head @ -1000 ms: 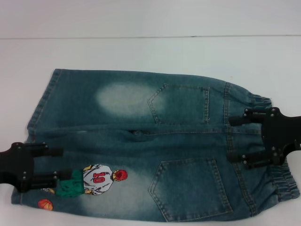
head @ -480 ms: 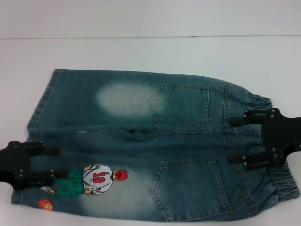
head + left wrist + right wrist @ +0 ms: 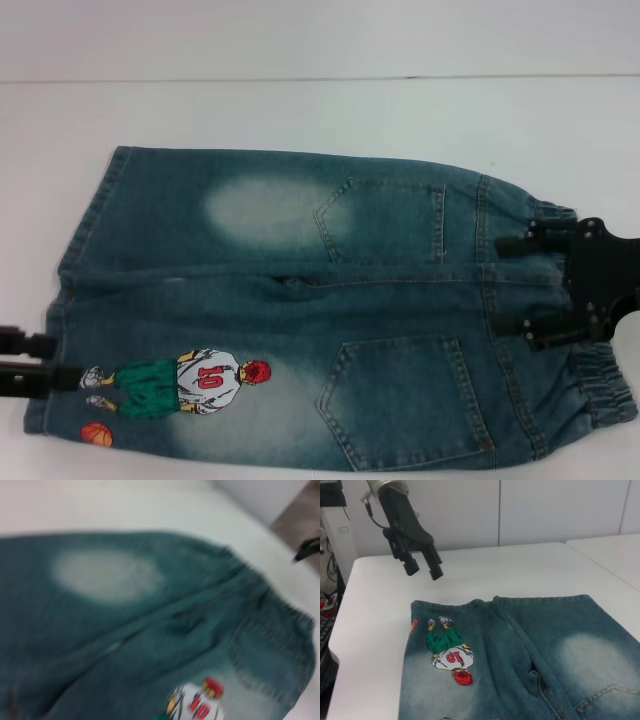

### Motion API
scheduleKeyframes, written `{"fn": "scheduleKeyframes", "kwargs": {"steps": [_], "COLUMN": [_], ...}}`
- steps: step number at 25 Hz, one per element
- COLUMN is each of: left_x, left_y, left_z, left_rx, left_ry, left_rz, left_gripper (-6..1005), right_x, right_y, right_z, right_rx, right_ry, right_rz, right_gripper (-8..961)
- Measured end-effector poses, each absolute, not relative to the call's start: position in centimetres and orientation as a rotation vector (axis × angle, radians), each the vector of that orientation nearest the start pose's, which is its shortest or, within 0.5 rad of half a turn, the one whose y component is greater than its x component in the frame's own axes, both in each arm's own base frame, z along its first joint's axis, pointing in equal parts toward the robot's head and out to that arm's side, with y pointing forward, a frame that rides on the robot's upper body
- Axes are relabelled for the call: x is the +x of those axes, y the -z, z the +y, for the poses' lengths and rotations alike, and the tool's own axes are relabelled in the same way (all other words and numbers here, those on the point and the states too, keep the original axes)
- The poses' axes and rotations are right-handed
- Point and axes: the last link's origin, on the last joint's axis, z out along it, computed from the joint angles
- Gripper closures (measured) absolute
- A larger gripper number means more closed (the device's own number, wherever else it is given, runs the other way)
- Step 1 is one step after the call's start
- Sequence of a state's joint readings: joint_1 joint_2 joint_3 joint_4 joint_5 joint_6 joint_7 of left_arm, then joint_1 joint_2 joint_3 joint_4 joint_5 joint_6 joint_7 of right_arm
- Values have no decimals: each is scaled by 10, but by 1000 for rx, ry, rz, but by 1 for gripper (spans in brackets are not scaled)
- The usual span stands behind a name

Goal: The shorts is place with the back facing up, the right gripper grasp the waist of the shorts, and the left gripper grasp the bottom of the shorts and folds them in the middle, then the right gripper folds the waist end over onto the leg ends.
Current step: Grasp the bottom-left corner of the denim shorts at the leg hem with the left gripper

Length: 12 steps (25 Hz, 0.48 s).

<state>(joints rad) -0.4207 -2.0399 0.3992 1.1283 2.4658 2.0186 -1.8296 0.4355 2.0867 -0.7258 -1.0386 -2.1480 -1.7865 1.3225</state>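
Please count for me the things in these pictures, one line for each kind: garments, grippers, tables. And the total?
Garments: 1, the shorts
Grippers: 2, the left gripper and the right gripper
Tables: 1, the white table
Total: 4

— How many garments lie on the counter [image 3: 300,110]?
— One pair of shorts [image 3: 300,300], with two back pockets and one printed player.
— And grippers?
— Two: left gripper [image 3: 422,570], right gripper [image 3: 512,285].
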Motion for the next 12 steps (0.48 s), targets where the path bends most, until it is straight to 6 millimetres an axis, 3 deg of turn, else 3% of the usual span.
{"fn": "scheduleKeyframes", "kwargs": {"steps": [6, 12], "left_x": [-315, -322], "left_y": [-108, -103], "left_z": [263, 267], "left_rx": [-2589, -2544], "left_ry": [-7, -105], "left_rz": [-1367, -1402], "left_gripper": [258, 257], "right_x": [257, 254], "right_y": [-46, -47], "right_z": [306, 309], "right_rx": [-2891, -2892], "right_ry": [-379, -368], "right_rz": [189, 166], "right_gripper": [41, 42]}}
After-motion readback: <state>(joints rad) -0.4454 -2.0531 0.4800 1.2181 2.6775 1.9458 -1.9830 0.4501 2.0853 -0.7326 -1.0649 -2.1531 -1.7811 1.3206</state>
